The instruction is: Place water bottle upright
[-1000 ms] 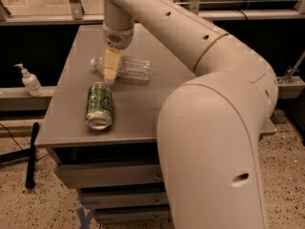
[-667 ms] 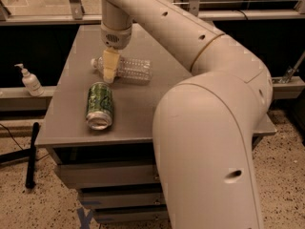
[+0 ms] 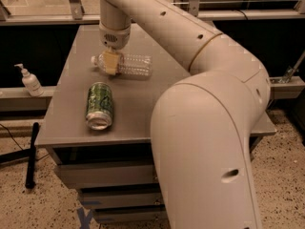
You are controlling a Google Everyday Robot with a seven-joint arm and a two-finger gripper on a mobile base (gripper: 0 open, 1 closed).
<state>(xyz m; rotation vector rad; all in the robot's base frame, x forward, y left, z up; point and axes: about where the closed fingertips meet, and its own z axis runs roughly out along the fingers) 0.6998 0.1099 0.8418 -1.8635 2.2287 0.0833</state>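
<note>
The water bottle lies on its side on the grey table, towards the back left. It is clear and ribbed, and its white cap points left. My gripper comes straight down from the arm and sits at the bottle's neck end, its yellowish tip in front of the bottle's shoulder. The bottle's neck is partly hidden behind it.
A green drinks can lies on its side in front of the bottle, near the table's left front edge. A white pump-top dispenser stands on a ledge left of the table. My bulky arm link covers the table's right front. Drawers sit below.
The arm's big near link has swung slightly to the left. The gripper stays at the bottle's neck end, and the bottle and can still lie where they were.
</note>
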